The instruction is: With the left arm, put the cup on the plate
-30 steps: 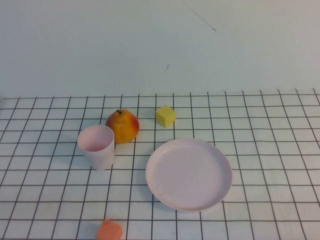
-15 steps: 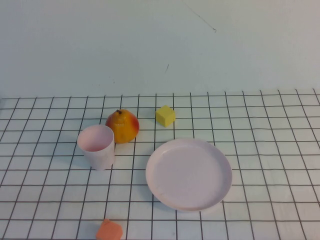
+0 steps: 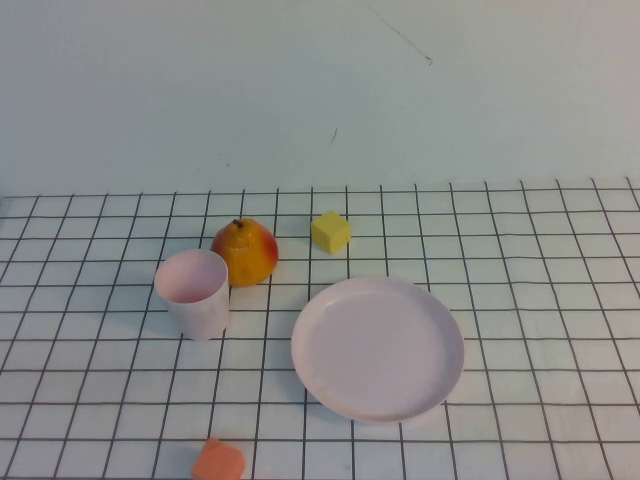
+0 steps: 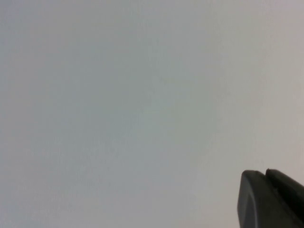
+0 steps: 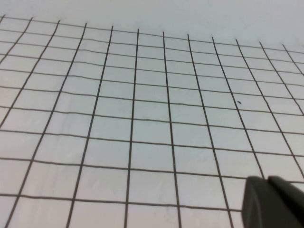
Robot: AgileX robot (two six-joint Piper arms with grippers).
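Observation:
The pale pink cup stands upright on the gridded table, left of centre in the high view. To its right lies the large pale pink plate, with nothing on it. Neither arm shows in the high view. In the left wrist view my left gripper is shut, its two dark fingertips pressed together against a blank pale wall, holding nothing. My right gripper is also shut and holds nothing, hovering over bare grid cloth in the right wrist view.
A red-yellow pear sits just behind the cup, nearly touching it. A yellow cube lies behind the plate. An orange piece rests at the table's front edge. A pale wall rises behind the table.

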